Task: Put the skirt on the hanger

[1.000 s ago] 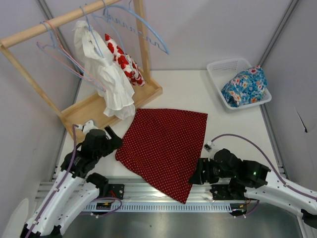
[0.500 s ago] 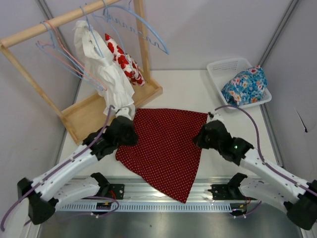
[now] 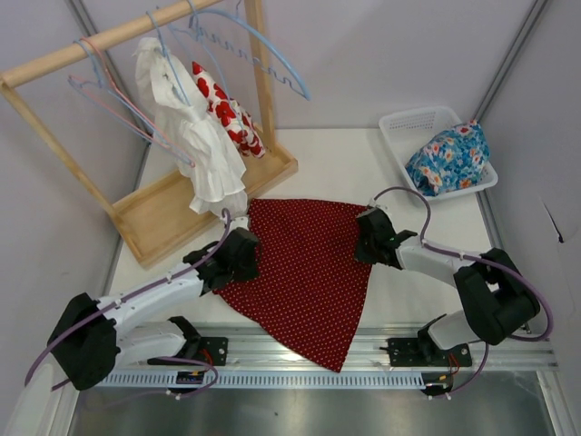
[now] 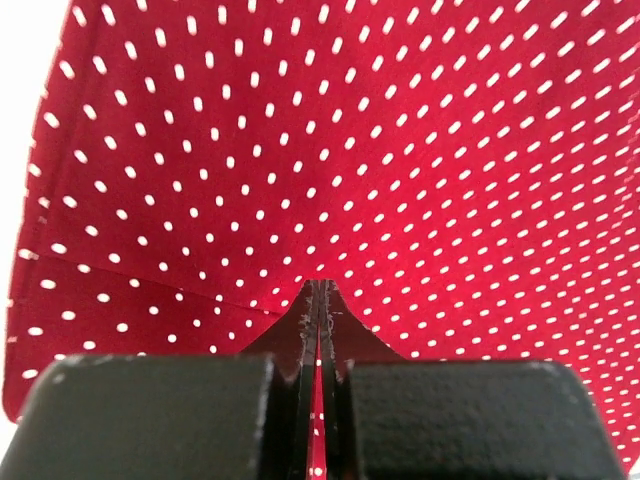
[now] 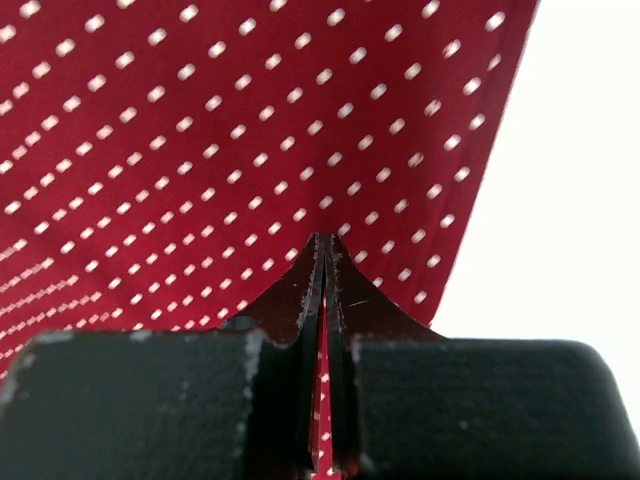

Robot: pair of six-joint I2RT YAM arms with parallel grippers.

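Observation:
The dark red polka-dot skirt (image 3: 304,263) lies flat on the white table, one corner pointing toward the near edge. My left gripper (image 3: 243,250) sits on its left upper edge, and my right gripper (image 3: 368,241) on its right upper edge. In the left wrist view the gripper (image 4: 320,290) is shut, with the skirt (image 4: 350,150) lying flat beneath the fingers. The right wrist view shows the same: the gripper (image 5: 322,245) is shut over the flat skirt (image 5: 250,130). The thin pale-blue hanger (image 3: 116,107) hangs on the wooden rail at far left, among pink ones.
The wooden rack (image 3: 163,204) stands at the back left, holding a white garment (image 3: 195,136), a red-blotched cloth (image 3: 227,113) and a bigger wavy blue hanger (image 3: 272,54). A white basket (image 3: 399,127) with a blue floral garment (image 3: 449,156) is at the back right.
The left gripper moved right over the skirt's left edge, and the right one moved back along its right edge. Both grippers went from open to shut over the fabric, leaving the skirt flat.

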